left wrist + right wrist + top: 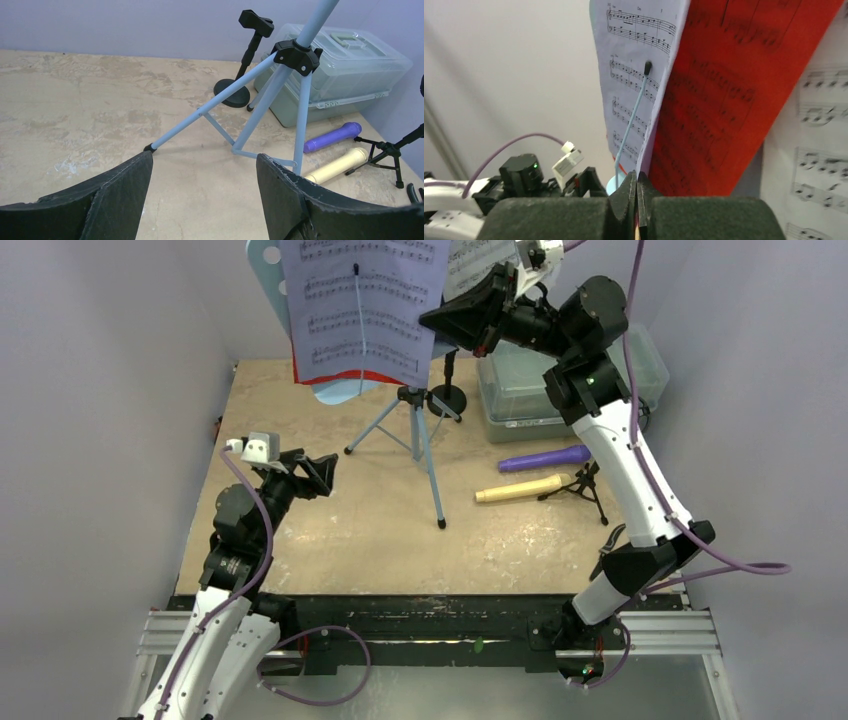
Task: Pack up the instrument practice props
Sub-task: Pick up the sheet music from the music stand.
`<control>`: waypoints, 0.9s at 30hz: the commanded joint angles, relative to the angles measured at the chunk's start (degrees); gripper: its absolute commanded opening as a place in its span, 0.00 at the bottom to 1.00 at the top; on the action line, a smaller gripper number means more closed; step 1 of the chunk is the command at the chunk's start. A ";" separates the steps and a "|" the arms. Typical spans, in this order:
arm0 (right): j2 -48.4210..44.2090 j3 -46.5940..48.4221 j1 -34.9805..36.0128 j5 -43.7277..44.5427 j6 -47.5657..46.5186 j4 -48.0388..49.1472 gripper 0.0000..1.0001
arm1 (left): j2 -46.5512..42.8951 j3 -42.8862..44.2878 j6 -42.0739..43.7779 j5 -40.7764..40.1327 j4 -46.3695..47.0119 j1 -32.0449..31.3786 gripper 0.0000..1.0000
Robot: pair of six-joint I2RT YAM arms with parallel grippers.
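Up on the light-blue tripod music rest (411, 396), your right gripper (637, 186) pinches the printed sheet music (631, 60), which is pinned under a thin blue wire (630, 122); yank and it may tear. Your left gripper (204, 165) hangs spread and empty.

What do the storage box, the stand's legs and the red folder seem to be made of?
The box: cloudy see-through plastic, glossy; light passes its walls.
The stand's legs: probably painted metal tubes, smooth light blue, thin yet straight.
The red folder: likely thin translucent plastic, since printed notes show through it.
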 commanded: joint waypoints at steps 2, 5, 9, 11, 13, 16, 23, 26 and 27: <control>-0.98 8.61 -2.19 8.23 -11.86 -10.59 0.00 | 0.05 -0.54 0.45 0.18 1.17 0.27 0.75; -1.08 11.78 -2.91 9.43 -15.19 -13.11 0.00 | -0.05 -0.56 0.48 0.20 1.17 0.27 0.75; -1.15 15.70 -2.98 11.99 -20.09 -16.87 0.00 | -0.14 -0.53 0.48 0.19 1.17 0.25 0.75; -1.03 17.95 -3.64 13.61 -22.08 -18.03 0.00 | -0.22 -0.54 0.48 0.20 1.17 0.27 0.75; -0.89 20.33 -4.96 14.96 -22.65 -18.23 0.00 | -0.22 -0.54 0.48 0.20 1.18 0.24 0.75; -0.85 23.15 -7.39 15.31 -22.48 -17.99 0.00 | -0.24 -0.53 0.39 0.29 1.17 0.22 0.75; -2.40 25.20 -10.27 12.46 -21.04 -18.01 0.00 | -0.42 -0.59 0.39 0.47 1.17 0.18 0.75; -3.30 25.68 -11.58 9.47 -20.50 -18.10 0.00 | -0.48 -0.63 0.37 0.72 1.17 0.20 0.75; -3.65 25.72 -12.22 7.92 -20.05 -17.99 0.00 | -0.50 -0.63 0.34 0.85 1.17 0.18 0.75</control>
